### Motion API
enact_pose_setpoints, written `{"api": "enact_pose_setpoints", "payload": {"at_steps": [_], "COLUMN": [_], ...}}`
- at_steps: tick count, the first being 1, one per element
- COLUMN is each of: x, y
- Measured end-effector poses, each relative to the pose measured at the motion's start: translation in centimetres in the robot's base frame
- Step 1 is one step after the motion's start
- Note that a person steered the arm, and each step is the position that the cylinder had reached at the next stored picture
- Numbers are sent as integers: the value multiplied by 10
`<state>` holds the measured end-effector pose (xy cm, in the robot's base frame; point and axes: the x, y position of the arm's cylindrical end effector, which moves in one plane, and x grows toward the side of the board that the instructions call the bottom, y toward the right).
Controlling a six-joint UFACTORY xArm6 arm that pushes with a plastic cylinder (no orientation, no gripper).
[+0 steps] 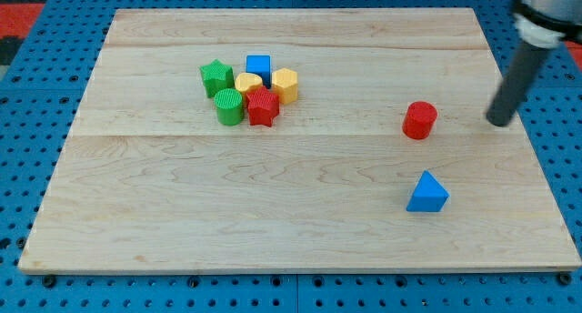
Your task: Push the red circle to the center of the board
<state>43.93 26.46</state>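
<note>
The red circle (419, 119) stands alone on the right half of the wooden board (300, 222). My tip (498, 123) touches the board to the right of the red circle, at about the same height in the view, with a clear gap between them. The rod rises toward the view's top right.
A blue triangle (426, 193) lies below the red circle. A cluster at upper left holds a green star (215, 76), a blue cube (258, 67), a yellow heart (247, 83), a yellow hexagon (285, 84), a green circle (228, 106) and a red star (263, 106).
</note>
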Motion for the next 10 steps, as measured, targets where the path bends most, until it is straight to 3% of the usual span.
{"api": "enact_pose_setpoints", "payload": {"at_steps": [1,2,3,4,5,6,7,8,10], "x": [-11,-53,-56,-30,-11,-40,-38,-3,-30], "y": [-62,-95,-70,35,-36,-147,-114,-86,-223]}}
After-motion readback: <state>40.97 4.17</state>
